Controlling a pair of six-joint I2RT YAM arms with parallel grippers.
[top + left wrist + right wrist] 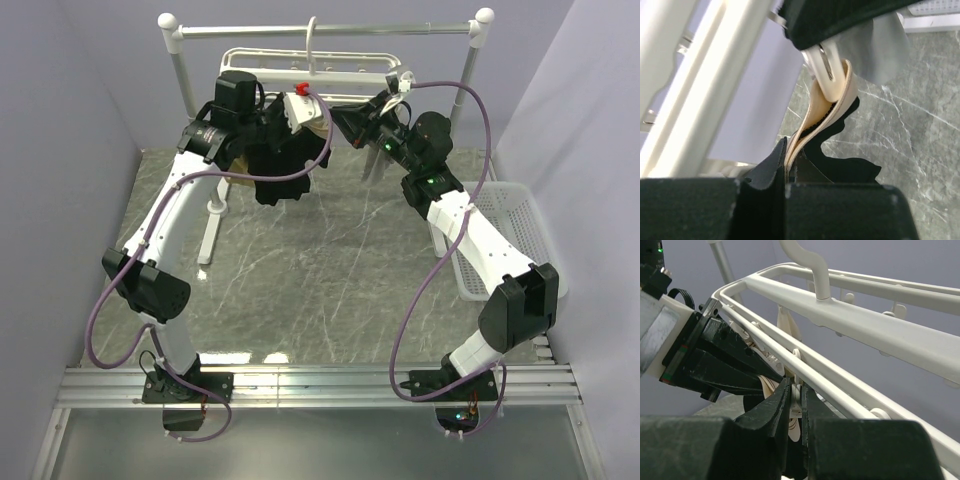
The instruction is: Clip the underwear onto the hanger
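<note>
The white hanger (300, 62) hangs by its hook from the back rail; its rails also fill the right wrist view (865, 325). The black underwear (285, 165) hangs below its left part. My left gripper (308, 118) is shut on the tan waistband (812, 120), seen pinched between its fingers (788, 150). A white clip (826, 82) sits on the waistband's upper fold. My right gripper (342, 120) is shut on a small white clip (796, 402) under the front rail, right next to the left gripper (725, 360).
A metal rail (330, 30) on white posts stands across the back. A white mesh basket (505, 235) sits at the right edge. A grey garment (882, 47) hangs beyond the clip. The marbled table top (320, 280) lies below.
</note>
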